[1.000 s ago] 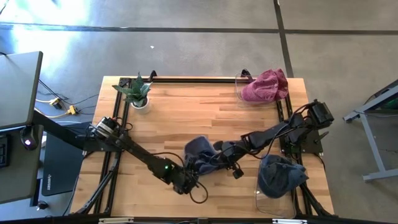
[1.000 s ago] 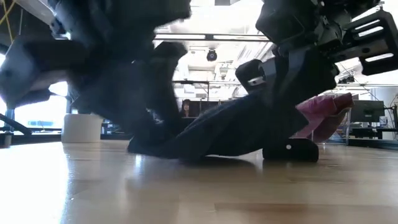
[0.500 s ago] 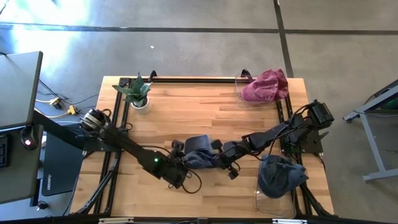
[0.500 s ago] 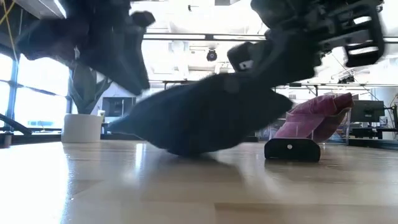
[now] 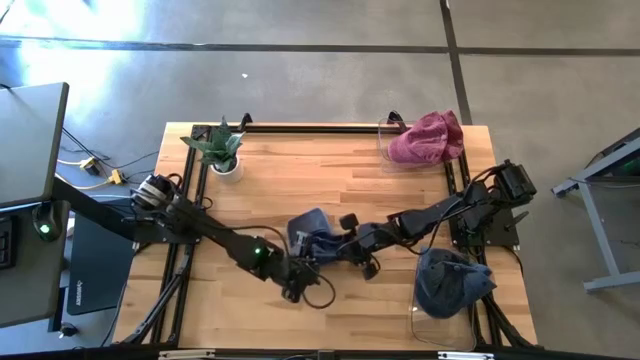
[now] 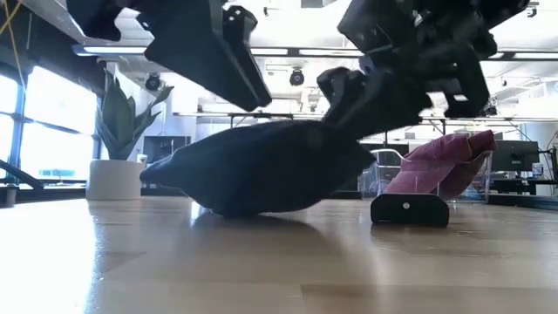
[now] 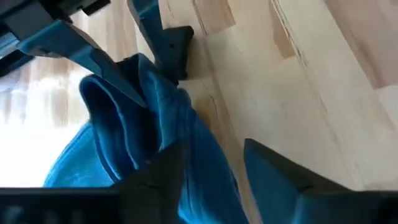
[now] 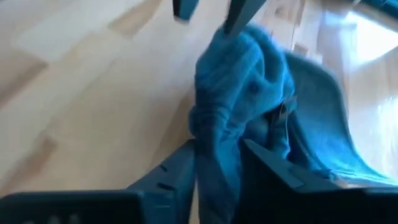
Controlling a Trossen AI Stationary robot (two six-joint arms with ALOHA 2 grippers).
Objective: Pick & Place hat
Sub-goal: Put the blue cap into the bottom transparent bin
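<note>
Near the table's front middle, the blue hat (image 5: 315, 240) lies bunched between both grippers. Left gripper (image 5: 298, 272) is open and right gripper (image 5: 352, 250) has a fold of it between its fingers. Bare wood (image 5: 320, 175) stretches behind; dark arms hide the hat's edges.

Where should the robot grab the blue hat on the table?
Probably by the raised fold of the blue hat, coming from the side. It lies slumped on the wooden table with bunched edges standing up, thin enough to pinch. The right gripper already straddles one fold.
</note>
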